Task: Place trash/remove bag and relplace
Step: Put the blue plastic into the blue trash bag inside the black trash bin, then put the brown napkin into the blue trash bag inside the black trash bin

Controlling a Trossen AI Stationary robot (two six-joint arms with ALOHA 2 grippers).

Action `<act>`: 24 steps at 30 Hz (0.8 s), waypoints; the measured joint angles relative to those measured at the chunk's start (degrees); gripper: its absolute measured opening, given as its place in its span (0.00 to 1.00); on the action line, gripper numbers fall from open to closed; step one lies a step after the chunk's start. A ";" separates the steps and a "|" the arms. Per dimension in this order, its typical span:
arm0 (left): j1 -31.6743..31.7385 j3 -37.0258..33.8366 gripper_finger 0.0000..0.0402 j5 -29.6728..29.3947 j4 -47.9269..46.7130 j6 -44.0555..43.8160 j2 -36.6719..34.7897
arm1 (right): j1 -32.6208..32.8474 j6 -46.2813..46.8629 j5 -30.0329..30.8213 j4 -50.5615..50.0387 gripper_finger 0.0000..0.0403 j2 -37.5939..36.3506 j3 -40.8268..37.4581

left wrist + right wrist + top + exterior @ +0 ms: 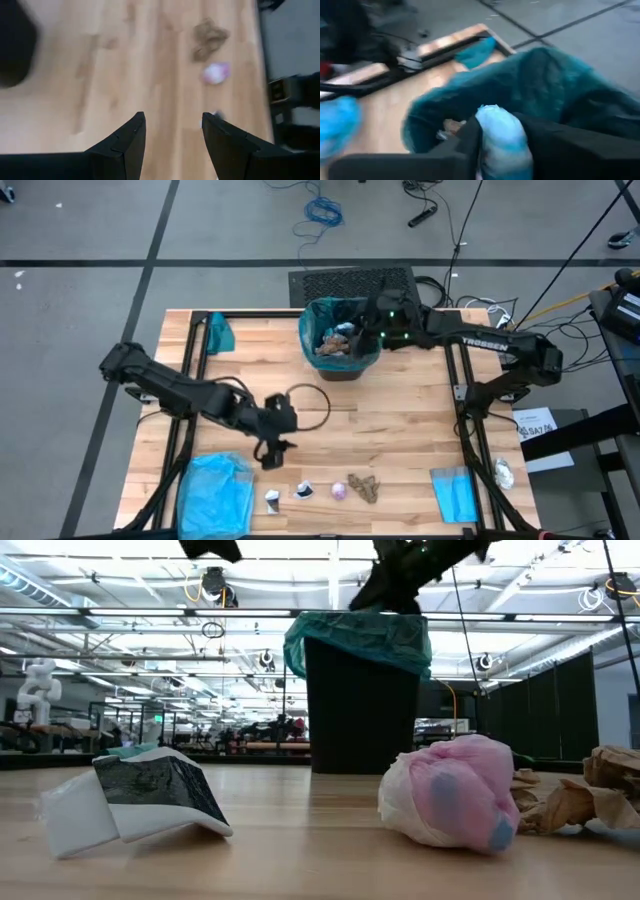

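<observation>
Right now your right pincer (497, 137) hangs over the mouth of the black bin (362, 705), its two fingers closed on a pale blue crumpled wrapper (500, 135) held just above the opening. Around it you see the teal-green bag (312, 330) lining the bin, its edge folded out over the rim, and brown and pale scraps (335, 343) already lie inside. The bin stands at the middle of the desk's far edge.

Your left pincer (170, 132) sits above bare wood (125, 60) toward the near edge of the desk (400, 430), left of centre, with its fingers parted and nothing between them. Past it, along the near edge, you have a row of loose trash: a white scrap (272, 498), a dark-and-white wrapper (304, 491), a pink and white wad (340, 490) and a brown netting-like clump (364, 488), each apart from the next.

A sky-blue plastic bag (215, 492) lies at the near left corner, and a folded blue sheet (455, 492) near the near right corner. A small teal piece (220, 333) rests by the far left corner.
</observation>
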 joint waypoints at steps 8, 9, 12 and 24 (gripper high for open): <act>-1.09 -8.45 0.47 8.40 12.97 0.22 4.76 | -6.45 9.31 -22.83 -2.58 0.72 -0.80 0.02; -1.29 -8.59 0.47 10.03 14.28 0.90 5.95 | -5.64 8.82 -22.98 -4.27 0.74 -1.34 0.02; -2.27 -8.59 0.47 13.69 18.34 1.47 9.17 | 0.60 6.94 -19.52 -10.19 0.74 -3.52 0.07; -5.22 -8.55 0.47 8.13 27.33 -14.24 10.58 | 43.66 23.19 13.14 -26.75 0.57 -7.96 -0.79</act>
